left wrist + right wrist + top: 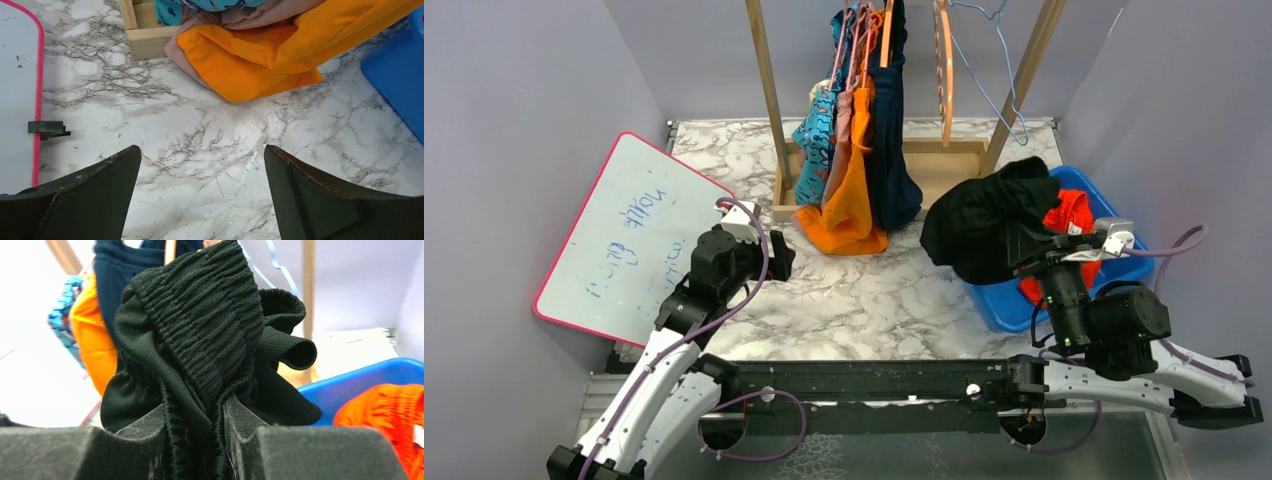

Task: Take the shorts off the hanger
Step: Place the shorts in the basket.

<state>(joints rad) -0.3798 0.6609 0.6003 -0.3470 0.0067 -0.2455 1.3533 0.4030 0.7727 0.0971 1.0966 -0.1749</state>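
At the table's [874,290] right edge, black shorts [200,340] bunched between the right gripper's [195,410] fingers.
Jaws pinch the waistband, cloth bulging above them, by the blue bin [1124,270]. At the far edge hang other shorts [854,170]; left gripper [202,160] gapes wide near the left edge.

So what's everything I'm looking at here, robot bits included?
Table: one, grey-veined marble; under everything.
Rack: one, light wood; back of the table.
Shorts on hangers: four, blue-print pair, pink pair, orange pair, navy pair; rack's left half.
Empty hangers: two, orange hanger, pale blue wire hanger; rack's right half.
Bin: one, blue; table's right side.
Red-orange shorts: one; in the bin.
Black shorts: one; at the bin's left edge.
Whiteboard: one, white, pink rim; far left.
Left arm: white and black; left hand open, empty.
Right arm: same colours; right hand shut on the black shorts.
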